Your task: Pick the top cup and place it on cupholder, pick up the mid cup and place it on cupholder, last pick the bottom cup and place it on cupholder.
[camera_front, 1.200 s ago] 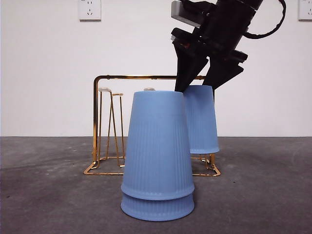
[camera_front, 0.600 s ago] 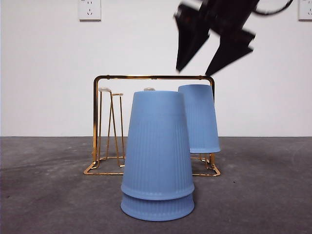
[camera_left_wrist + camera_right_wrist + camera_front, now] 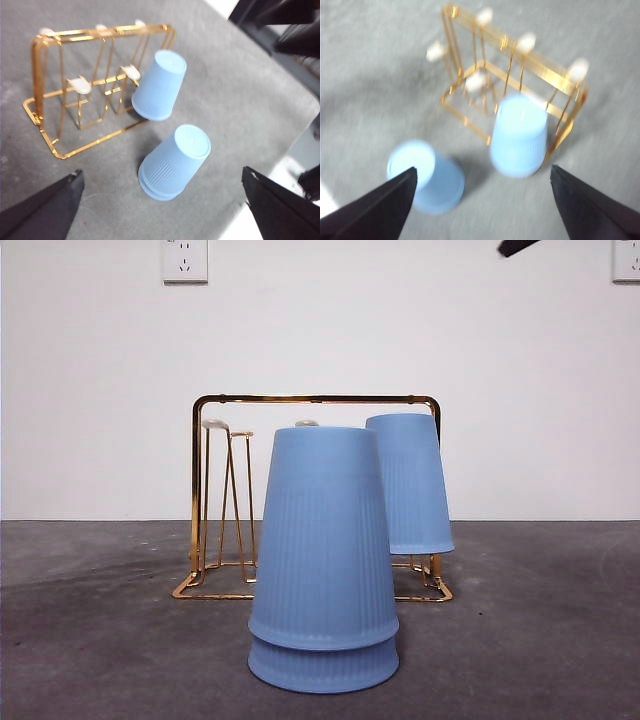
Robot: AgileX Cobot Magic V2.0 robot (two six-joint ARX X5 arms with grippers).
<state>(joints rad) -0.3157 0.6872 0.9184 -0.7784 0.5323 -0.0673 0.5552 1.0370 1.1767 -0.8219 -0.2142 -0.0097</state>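
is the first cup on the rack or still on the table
On the rack: the cup hangs upside down over a prong of the cupholder, its rim clear of the base wire and table.

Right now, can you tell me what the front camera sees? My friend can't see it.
Two upside-down blue cups, stacked, stand up front on the grey table. Behind them is the gold wire cupholder, with a third blue cup hanging upside down on its right side. A black arm tip peeks in at top right.
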